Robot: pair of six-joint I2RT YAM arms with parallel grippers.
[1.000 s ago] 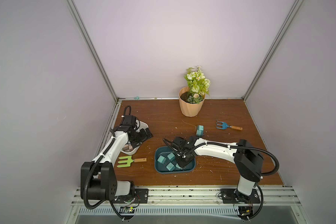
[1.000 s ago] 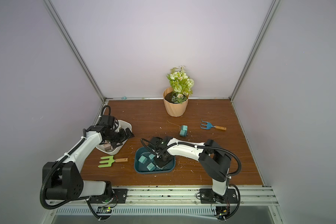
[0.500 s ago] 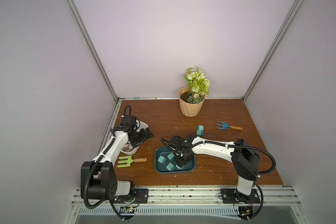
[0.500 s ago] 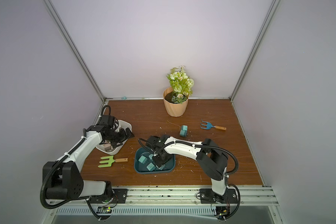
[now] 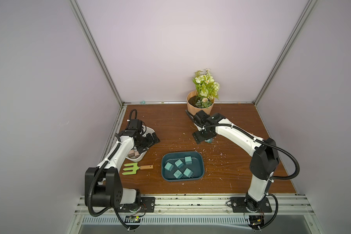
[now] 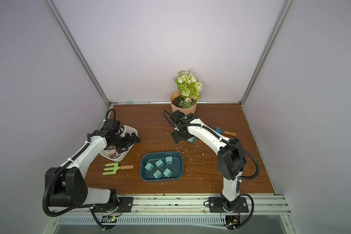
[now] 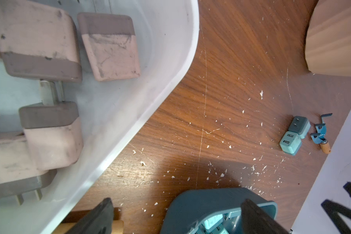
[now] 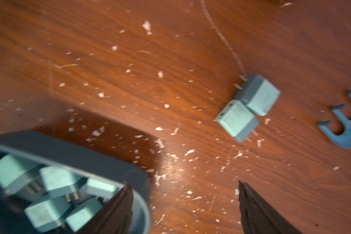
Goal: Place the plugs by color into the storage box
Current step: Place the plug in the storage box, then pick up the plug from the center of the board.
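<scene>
Right gripper (image 8: 183,185) hangs with its jaws well apart and nothing between them. It hovers near the middle of the bench, toward the far edge, touching nothing that I can see. Just ahead of it lie two loose teal plugs (image 8: 247,107), pressed against each other on the wood with their prongs pointing opposite ways.

The step looks like fetching one of these. Since they touch, I would come straight down over the nearer one, turn the jaws to close on its flat sides and not on the prongs, and keep the outer finger from wedging against its neighbour, which would probably skid on the wood.

Nearer the front edge sits the teal tray (image 5: 198,162), already holding five teal plugs (image 5: 179,163), so the carry back is short. A blue garden fork (image 6: 221,130) lies just beyond the loose pair, worth avoiding.

Left gripper (image 5: 149,142) is spread wide and empty over the white tray (image 7: 170,89) at the left edge, where the pink plugs (image 7: 109,50) lie.
</scene>
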